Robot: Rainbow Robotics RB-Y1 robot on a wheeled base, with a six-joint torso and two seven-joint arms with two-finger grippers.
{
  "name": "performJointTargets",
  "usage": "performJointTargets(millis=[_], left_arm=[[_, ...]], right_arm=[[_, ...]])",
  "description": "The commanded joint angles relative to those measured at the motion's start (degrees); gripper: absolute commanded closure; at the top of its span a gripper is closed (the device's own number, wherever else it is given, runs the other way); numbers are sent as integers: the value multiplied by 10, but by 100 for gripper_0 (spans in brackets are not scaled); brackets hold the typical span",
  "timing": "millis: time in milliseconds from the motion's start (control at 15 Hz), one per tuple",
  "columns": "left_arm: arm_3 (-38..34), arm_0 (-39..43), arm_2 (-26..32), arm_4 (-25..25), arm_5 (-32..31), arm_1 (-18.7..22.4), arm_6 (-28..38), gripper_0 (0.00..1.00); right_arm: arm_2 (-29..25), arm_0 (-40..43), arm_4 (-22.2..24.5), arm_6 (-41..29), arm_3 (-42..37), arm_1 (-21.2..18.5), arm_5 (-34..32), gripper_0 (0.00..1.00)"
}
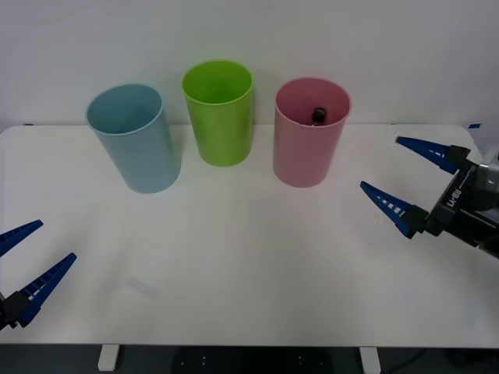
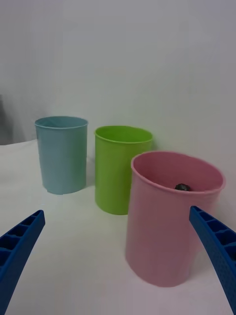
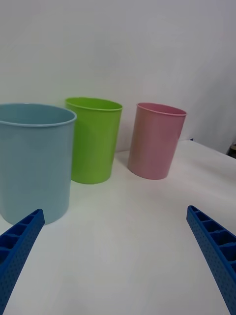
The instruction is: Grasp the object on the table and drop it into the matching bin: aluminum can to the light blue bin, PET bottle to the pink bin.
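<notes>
Three bins stand in a row toward the far side of your table: the light blue bin on the robot's left, a lime green bin in the middle and set slightly farther back, and the pink bin on the right. All three are upright and apart from one another.

Look inside the pink bin and you will find the PET bottle: from the front view its black cap and a little of the dark body show low against the far inner wall, and from the right wrist view you see its cap just above the near rim (the clear part of it cannot be made out).

Your right gripper is at the right of the table, level with the pink bin and well clear of it, its two blue ribbed fingers spread wide with nothing between them. Your left gripper sits at the near left edge of the table, in front of the light blue bin and well apart from it, its fingers likewise spread and holding nothing.
</notes>
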Motion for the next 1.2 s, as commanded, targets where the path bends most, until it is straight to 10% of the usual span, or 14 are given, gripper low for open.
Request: performJointTargets(millis=[67, 1200], left_arm=[[0, 0, 0, 0, 0, 0, 0, 0], [0, 0, 0, 0, 0, 0, 0, 0]], right_arm=[[-53, 24, 37, -6, 0, 46, -67, 0], [-92, 116, 46, -4, 0, 82, -123, 0]])
